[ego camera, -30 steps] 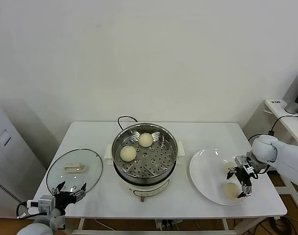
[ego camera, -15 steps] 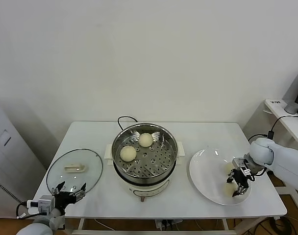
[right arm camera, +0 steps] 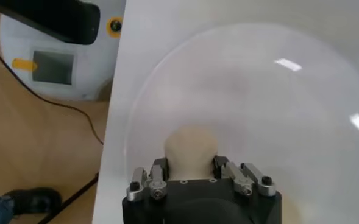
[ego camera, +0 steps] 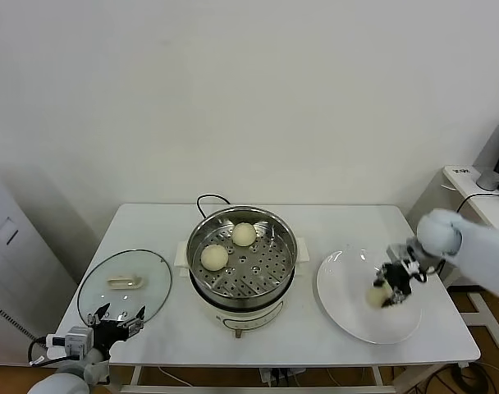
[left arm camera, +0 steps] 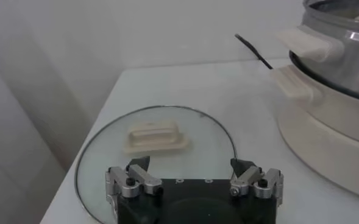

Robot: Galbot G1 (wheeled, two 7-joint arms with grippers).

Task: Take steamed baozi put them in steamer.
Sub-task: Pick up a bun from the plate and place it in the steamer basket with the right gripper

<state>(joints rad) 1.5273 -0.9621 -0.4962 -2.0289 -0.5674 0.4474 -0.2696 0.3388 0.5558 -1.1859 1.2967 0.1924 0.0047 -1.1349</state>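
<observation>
Over the flat white plate [ego camera: 356, 316] at the right end of the white table [ego camera: 331, 222], the right tool [ego camera: 386, 291] has its jaws pinched on one small round cream-white bun [ego camera: 376, 295] — the right wrist view shows that bun [right arm camera: 190, 148] wedged between the two fingers above the plate's surface. At the table's middle stands the round shiny steel steamer pot [ego camera: 242, 261] on its white base, with two more cream buns [ego camera: 215, 257] resting on the perforated tray, slightly apart. Near the table's front-left corner the left tool [ego camera: 114, 322] hangs idle with jaws spread wide, just beside the round glass lid [ego camera: 125, 284] — nothing sits between its fingers.
</observation>
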